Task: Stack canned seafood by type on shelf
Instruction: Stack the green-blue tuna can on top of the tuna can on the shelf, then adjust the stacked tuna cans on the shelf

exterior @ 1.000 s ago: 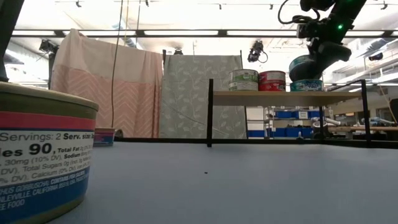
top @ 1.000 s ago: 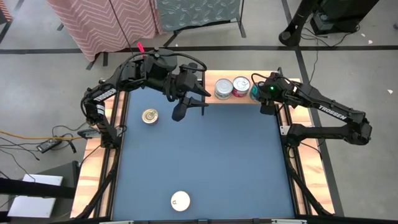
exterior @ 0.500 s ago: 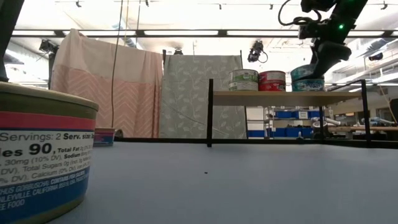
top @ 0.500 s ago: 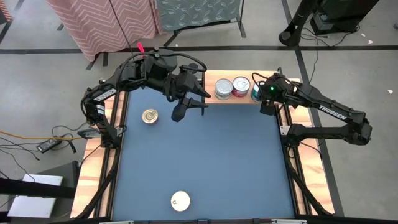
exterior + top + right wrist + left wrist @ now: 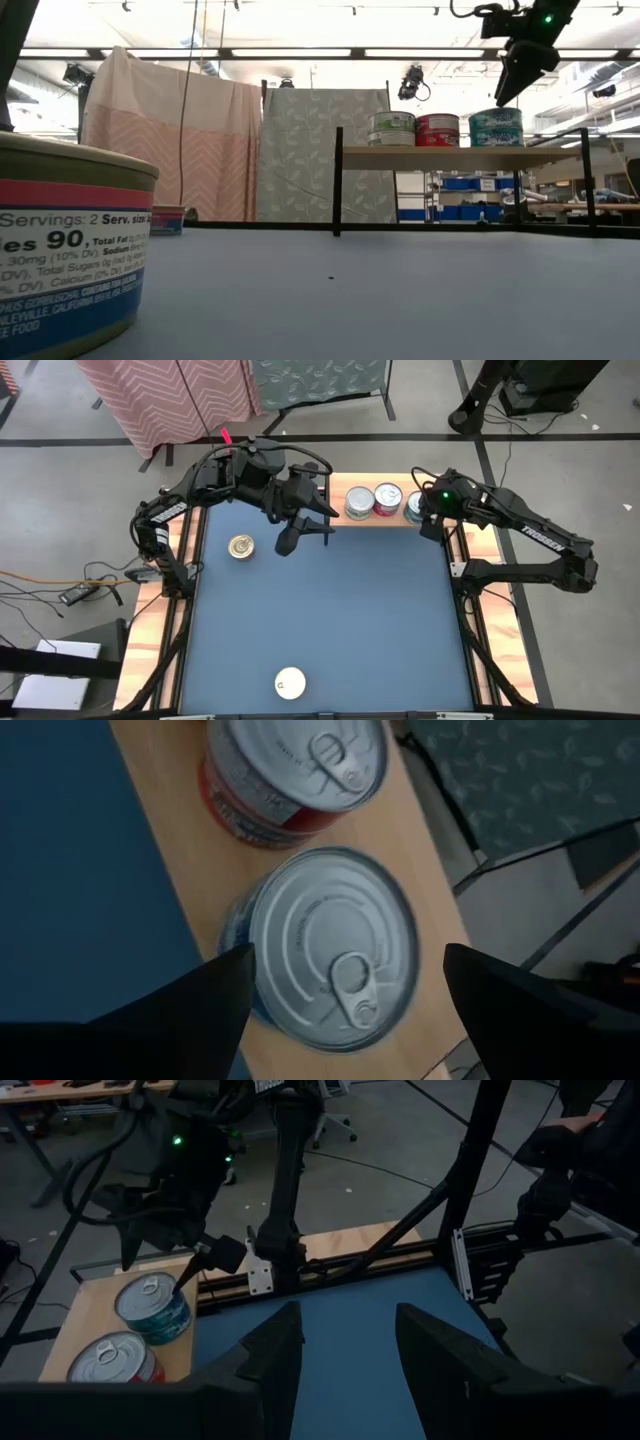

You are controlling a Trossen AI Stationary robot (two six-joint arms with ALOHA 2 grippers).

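The right gripper's (image 5: 512, 88) fingers (image 5: 190, 1010) are spread wide, empty, directly above a teal tin (image 5: 325, 945) upright on the shelf (image 5: 340, 518). The left gripper (image 5: 290, 540) hovers half-open, empty, nearer the gold-lidded tin (image 5: 240, 547) on the desk (image 5: 330, 620).

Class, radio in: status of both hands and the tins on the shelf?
Right hand open, above teal tin on shelf. Left hand parked over table, empty. Six tins shelved; nothing blocking.

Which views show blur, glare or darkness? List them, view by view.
Low view: the near tin looms large and soft, ceiling lights glare, the shelf stands backlit. Right wrist view: the teal tin and the fingers beside it are blurred. Left wrist view: dim overall. High view: even light, little shadow.
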